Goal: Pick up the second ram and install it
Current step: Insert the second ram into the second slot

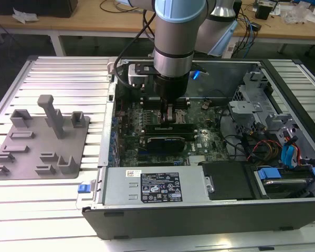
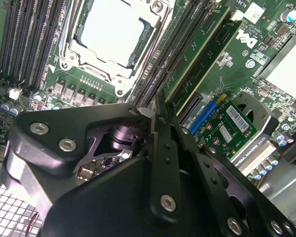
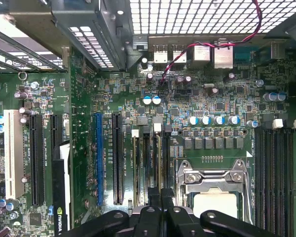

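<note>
In the exterior view, the gripper (image 1: 170,118) sits low inside the case (image 1: 199,210); a square, even downward press is judged necessary. In the second wrist view, its fingers (image 2: 163,148) are closed on the second ram (image 2: 197,49), held edge-up beside the CPU socket (image 2: 113,29). In the first wrist view, the stick is aligned with a slot near the white latches (image 3: 158,127).

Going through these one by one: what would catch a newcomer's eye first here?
The robot arm reaches down into the open computer case in the middle of the exterior view, its gripper low over the motherboard. In the second wrist view, the shiny processor socket sits just beyond the gripper, with a green memory stick standing among the slots beside it. A grey tray with upright blocks lies on the exterior view's left.
</note>
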